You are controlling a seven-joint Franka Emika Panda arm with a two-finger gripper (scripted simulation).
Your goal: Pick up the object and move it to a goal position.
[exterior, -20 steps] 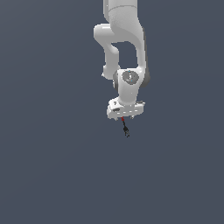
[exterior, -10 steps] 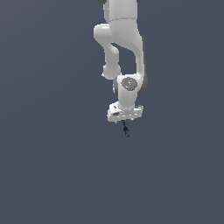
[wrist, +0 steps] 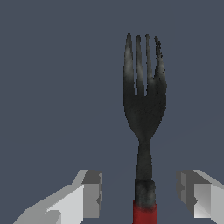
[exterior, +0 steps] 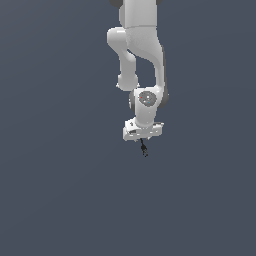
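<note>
The object is a small dark fork (exterior: 144, 149) lying on the grey floor just below the white gripper (exterior: 141, 140) in the exterior view. In the wrist view the fork (wrist: 144, 109) is seen from above, with several tines pointing away from the hand and a red end on its handle. The gripper (wrist: 140, 189) is open. Its two fingers (wrist: 89, 192) stand on either side of the handle, with a clear gap on each side. Nothing is held.
A plain grey floor (exterior: 60, 190) fills both views. The white arm (exterior: 140, 50) reaches down from the top of the exterior view. No other objects show.
The gripper has come down a little toward the fork. The fork has not moved.
</note>
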